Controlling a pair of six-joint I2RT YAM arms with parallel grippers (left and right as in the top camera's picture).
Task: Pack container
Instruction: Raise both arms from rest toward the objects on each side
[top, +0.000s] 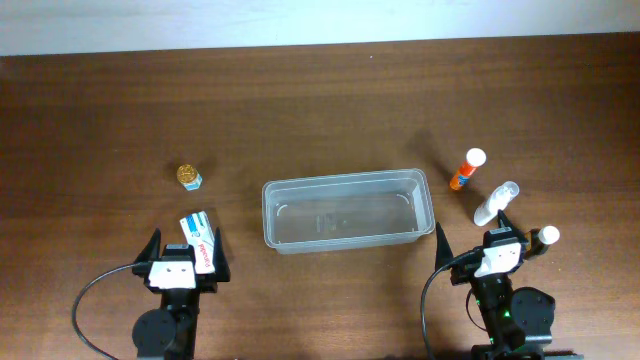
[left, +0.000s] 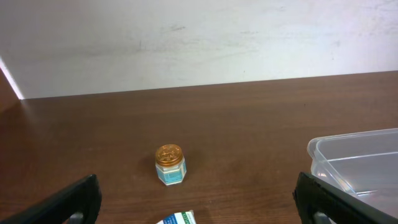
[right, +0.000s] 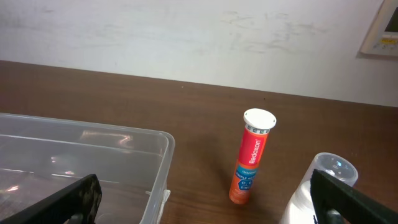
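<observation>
The left claw is held wide, with nothing gripped. A box is seen on the table between its jaws, its long axis roughly along the claw's reach. Neither jaw is touched. A jar is set farther ahead, well apart. The container is found ahead and to the right of this claw. It is empty as far as can be seen, and its long axis is laid crosswise between the two arms.

From the right claw, likewise spread wide and empty, the container is placed ahead and to the left. A bottle is stood upright just ahead of this claw, with a tube beyond it.

The box is judged the nearest item for the left claw, so a lowering to it, a closing of the jaws and a short carry ahead and rightward would be called for.
</observation>
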